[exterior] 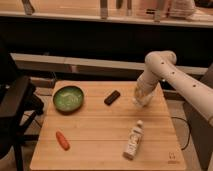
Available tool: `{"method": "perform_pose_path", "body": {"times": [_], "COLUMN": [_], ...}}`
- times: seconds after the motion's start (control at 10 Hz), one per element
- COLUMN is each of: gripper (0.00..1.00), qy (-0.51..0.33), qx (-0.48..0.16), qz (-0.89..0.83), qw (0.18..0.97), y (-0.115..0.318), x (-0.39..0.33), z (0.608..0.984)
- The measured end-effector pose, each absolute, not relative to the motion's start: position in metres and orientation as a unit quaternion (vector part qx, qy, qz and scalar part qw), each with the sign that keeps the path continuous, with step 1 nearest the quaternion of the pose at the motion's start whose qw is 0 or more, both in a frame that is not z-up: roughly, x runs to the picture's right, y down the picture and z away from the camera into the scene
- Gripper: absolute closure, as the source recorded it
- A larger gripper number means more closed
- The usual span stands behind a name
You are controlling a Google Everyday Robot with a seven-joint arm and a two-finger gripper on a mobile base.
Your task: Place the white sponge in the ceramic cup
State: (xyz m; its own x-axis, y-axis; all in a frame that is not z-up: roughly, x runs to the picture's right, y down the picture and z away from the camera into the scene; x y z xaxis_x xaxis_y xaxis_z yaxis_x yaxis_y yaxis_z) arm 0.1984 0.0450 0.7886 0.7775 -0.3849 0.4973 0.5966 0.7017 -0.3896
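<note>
My gripper (141, 97) hangs from the white arm (165, 70) that reaches in from the right. It points down over the far right part of the wooden table (100, 135). A pale shape sits right at the gripper's tip, well above the tabletop. I cannot tell whether it is the white sponge, the ceramic cup, or part of the gripper. Neither the sponge nor the cup shows apart from it anywhere on the table.
A green bowl (68, 98) stands at the far left. A dark brown bar (112, 97) lies left of the gripper. A white labelled bottle (133, 140) lies at the front right, and an orange carrot (62, 140) at the front left. A dark chair (15, 107) stands left of the table.
</note>
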Motion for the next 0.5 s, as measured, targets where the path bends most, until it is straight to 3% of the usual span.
{"method": "perform_pose_path", "body": {"times": [0.5], "gripper": [1.0], "qy": [-0.193], "qx": [-0.269], "qz": [-0.257], "qw": [0.908], "y": [0.034], "x": [0.214], "z": [0.796]}}
